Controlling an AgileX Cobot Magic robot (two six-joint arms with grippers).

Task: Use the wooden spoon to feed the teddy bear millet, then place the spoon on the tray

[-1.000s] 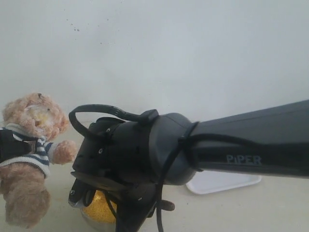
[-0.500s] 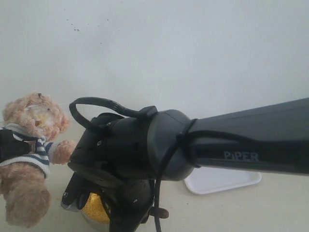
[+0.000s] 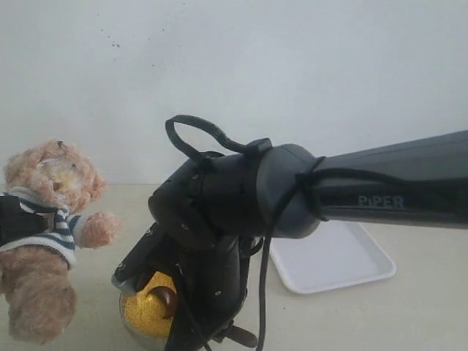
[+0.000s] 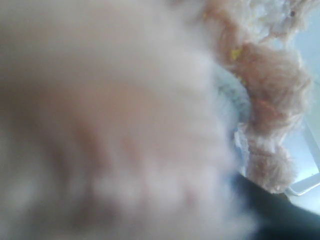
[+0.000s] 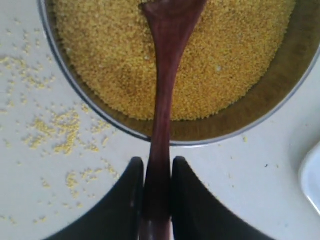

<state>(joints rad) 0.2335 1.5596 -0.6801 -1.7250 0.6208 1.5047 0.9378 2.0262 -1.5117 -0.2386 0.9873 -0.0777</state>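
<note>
The teddy bear (image 3: 51, 219) stands upright at the far left. A black finger of my left gripper (image 3: 13, 219) lies across its striped shirt. In the left wrist view blurred fur (image 4: 110, 125) fills the left and middle of the picture. My right gripper (image 5: 157, 165) is shut on the handle of the wooden spoon (image 5: 162, 100). The spoon reaches over the rim of the metal bowl (image 5: 65, 80), and its head rests on the millet (image 5: 115, 60). From outside, the spoon's head (image 3: 167, 298) shows above the millet (image 3: 142, 311) under the right arm. The white tray (image 3: 344, 259) lies to the right.
Spilled millet grains (image 5: 55, 130) lie scattered on the table beside the bowl. The right arm (image 3: 380, 201) spans the scene from the right edge and hides much of the bowl. A corner of the tray (image 5: 312, 175) sits close to the bowl.
The right arm's wrist has shifted right and up and turned. The spoon's head and more of the millet now show beneath it. The bear has not moved.
</note>
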